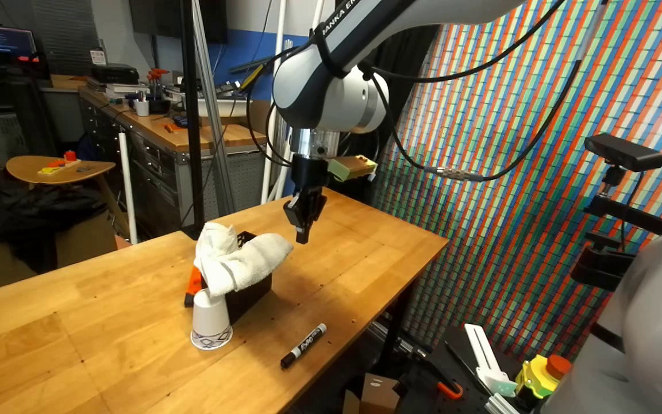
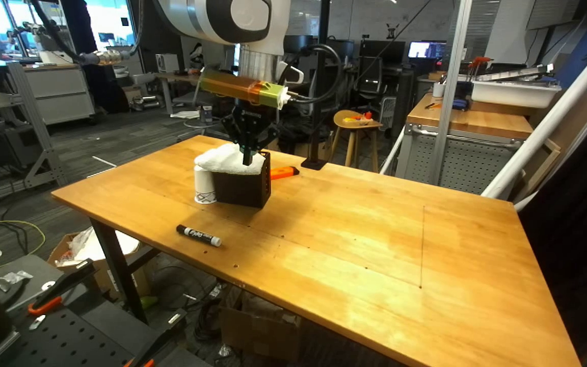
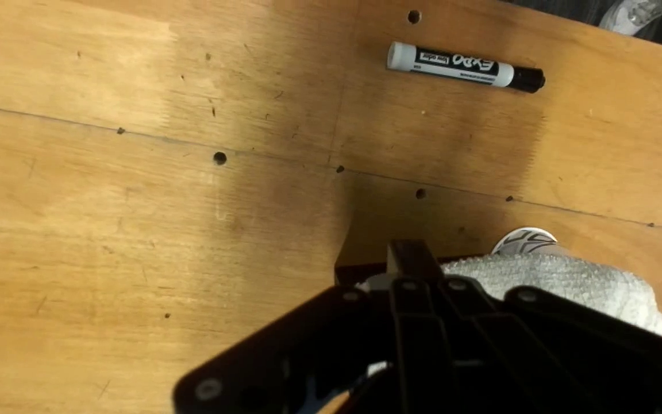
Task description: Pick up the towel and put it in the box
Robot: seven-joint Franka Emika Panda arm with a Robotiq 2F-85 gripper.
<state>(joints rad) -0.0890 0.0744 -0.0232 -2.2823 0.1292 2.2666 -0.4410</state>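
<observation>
In an exterior view the gripper (image 1: 302, 236) is fully closed, fingers together, nothing between them; it hangs just right of the towel (image 1: 250, 261), not touching. The towel lies bunched across the top of the black box (image 2: 242, 190), mid-frame, folds hanging over the rim; how much is inside is hidden. Likely reason: bundle's wider than the mouth, so it heaps instead of dropping in. One end droops at the upside-down paper cup (image 1: 210, 322), left of centre; can't tell if the cup bears it. Rim-down gives the cup its wide base. An orange object (image 2: 284, 173) sits just right of the box in an exterior view; the Expo marker (image 1: 303, 346) lies on the desk (image 1: 107, 322), lower middle. Neither seems to matter. Reads as placed, basically. If tucking's wanted, closed fingers should suit pressing down; watch the cup, could tip.
</observation>
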